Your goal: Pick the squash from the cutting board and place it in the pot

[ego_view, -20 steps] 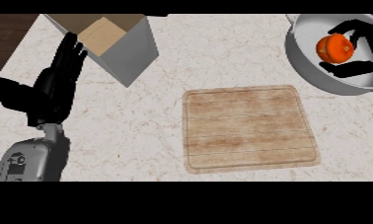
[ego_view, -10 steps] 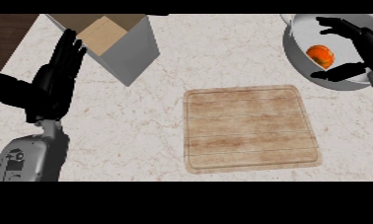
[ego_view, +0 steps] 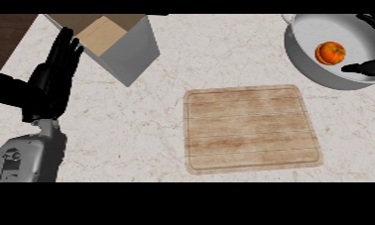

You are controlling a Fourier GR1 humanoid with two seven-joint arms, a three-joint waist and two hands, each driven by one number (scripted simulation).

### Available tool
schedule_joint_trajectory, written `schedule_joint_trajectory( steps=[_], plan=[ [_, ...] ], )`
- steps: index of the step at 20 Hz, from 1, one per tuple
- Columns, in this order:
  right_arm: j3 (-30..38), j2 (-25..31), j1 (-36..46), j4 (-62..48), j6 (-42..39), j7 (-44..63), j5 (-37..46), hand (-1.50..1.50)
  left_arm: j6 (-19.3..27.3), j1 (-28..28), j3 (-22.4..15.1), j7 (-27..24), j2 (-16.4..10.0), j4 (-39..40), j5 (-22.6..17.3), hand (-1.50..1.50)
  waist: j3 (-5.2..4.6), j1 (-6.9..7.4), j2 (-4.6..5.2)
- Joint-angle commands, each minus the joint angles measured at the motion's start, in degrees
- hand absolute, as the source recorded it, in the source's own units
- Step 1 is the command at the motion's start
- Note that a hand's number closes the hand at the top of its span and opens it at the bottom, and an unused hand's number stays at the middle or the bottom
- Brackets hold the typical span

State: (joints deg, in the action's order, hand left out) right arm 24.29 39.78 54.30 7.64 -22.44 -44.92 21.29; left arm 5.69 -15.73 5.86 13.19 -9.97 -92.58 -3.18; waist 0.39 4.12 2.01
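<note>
The orange squash point(ego_view: 330, 53) lies inside the grey pot point(ego_view: 311, 63) at the upper right, free of any hand. My right hand point(ego_view: 360, 68) shows only at the right edge, its fingers spread apart on either side of the squash and not touching it. The wooden cutting board point(ego_view: 250, 128) lies bare in the middle of the counter. My left hand point(ego_view: 53, 78) rests open at the left, fingers straight and pointing up.
An open cardboard box with grey sides point(ego_view: 113, 43) stands at the upper left, just right of my left hand. A dark strip point(ego_view: 15, 30) at the far left marks the counter's edge.
My right hand has let go of the squash, opened and drawn away toward the right edge. The squash now lies in the pot. The left hand has not moved.
</note>
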Motion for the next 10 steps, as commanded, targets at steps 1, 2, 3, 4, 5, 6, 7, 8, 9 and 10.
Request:
schedule_joint_trajectory(
  steps=[1, 2, 3, 4, 5, 6, 7, 8, 9, 10],
  plan=[
    [2.3, 4.7, -0.8, -1.7, -7.7, -0.8, -2.3, -1.5, -1.9, 3.1, 0.5, -1.2, -0.6, -1.1, -1.4, 0.0, 0.03, 0.87, 0.1],
    [2.1, 6.2, -0.6, -1.3, -10.1, -1.0, -2.2, -1.5, -0.4, 1.1, 0.4, -1.5, 0.0, 0.8, -0.1, 0.0, 0.06, 0.0, 0.31],
    [2.4, 5.6, -0.6, -1.4, -10.2, -0.6, -2.6, -1.5, 0.4, 0.1, -0.7, 0.8, 0.6, -0.9, 0.3, 0.0, 0.13, 0.21, 0.16],
    [2.9, 6.9, -1.6, -1.5, -11.4, -1.1, -3.1, -1.5, -0.4, 0.3, -0.1, 1.9, 0.1, -1.8, -0.9, 0.0, 0.19, 0.33, 0.12],
    [2.7, 7.2, -3.0, -1.5, -12.1, -1.6, -3.0, -1.5, -0.1, 0.9, 0.1, 0.9, 0.2, -1.8, -0.7, 0.0, 0.17, 0.16, 0.12],
    [2.3, 8.7, -2.8, -0.9, -13.2, -1.3, -2.6, -1.5, -0.3, 0.7, 0.9, -0.1, -0.4, -1.0, -0.8, 0.0, 0.21, 0.35, 0.44],
    [2.7, 9.7, -3.1, -0.8, -14.1, -1.3, -3.1, -1.5, -0.7, 1.8, -0.4, -0.4, -0.2, -1.2, 0.1, 0.0, 0.27, 0.31, 0.45],
    [2.9, 9.2, -2.9, -0.8, -14.2, -0.7, -3.4, -1.5, -0.4, 1.8, -0.6, -0.5, 0.7, -1.7, -0.3, 0.0, 0.28, 0.64, 0.45],
    [2.9, 9.1, -3.0, -0.6, -13.3, -0.4, -3.4, -1.5, -0.1, 0.6, -0.9, 0.6, 1.1, -1.8, -0.6, 0.0, 0.37, 0.75, 0.68],
    [2.8, 10.7, -4.5, -0.5, -15.5, -1.2, -3.4, -1.5, -0.2, 1.9, -0.1, 1.3, 0.3, -2.6, -0.7, 0.0, 0.37, 0.53, 0.31]
  ],
)
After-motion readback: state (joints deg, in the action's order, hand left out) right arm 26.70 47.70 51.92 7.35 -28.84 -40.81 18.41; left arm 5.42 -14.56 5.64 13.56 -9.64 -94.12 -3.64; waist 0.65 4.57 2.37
